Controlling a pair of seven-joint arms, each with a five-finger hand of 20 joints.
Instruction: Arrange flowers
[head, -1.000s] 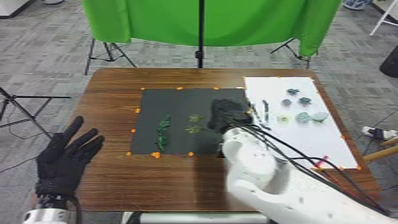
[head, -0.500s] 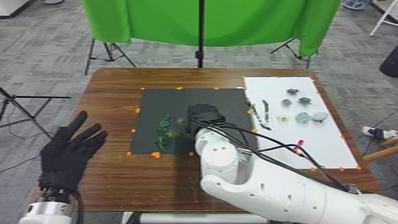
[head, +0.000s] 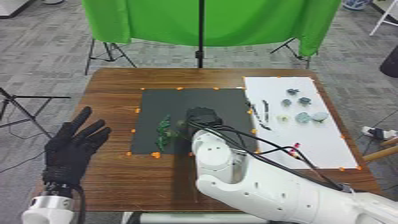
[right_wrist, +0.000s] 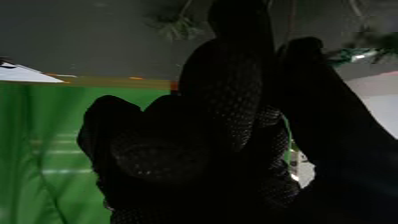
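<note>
Over the middle of the black sheet (head: 164, 102) is my right hand (head: 204, 116), covering part of the small yellow-green sprigs (head: 181, 123). Left of it lies a long dark-green leafy stem (head: 163, 131). In the right wrist view my right hand (right_wrist: 231, 95) is dark, with a fine-leaved sprig (right_wrist: 180, 26) and green leaves (right_wrist: 380, 44) beyond it. Whether it holds anything is hidden. Blue-grey flower heads (head: 305, 101), pale round ones (head: 303, 118) and thin dark stems (head: 265, 111) lie on the white sheet (head: 315, 145). My left hand (head: 69, 152) is open at the table's left edge.
A pink tag hangs on the cables at my right forearm, above the white sheet. Orange tape pieces (head: 155, 155) mark the sheets' edges on the wooden table (head: 107, 175). A green cloth (head: 240, 25) hangs behind the table.
My right hand has moved left from the black sheet's right side, now covering part of the small sprigs. My left hand has shifted slightly forward and to the right.
</note>
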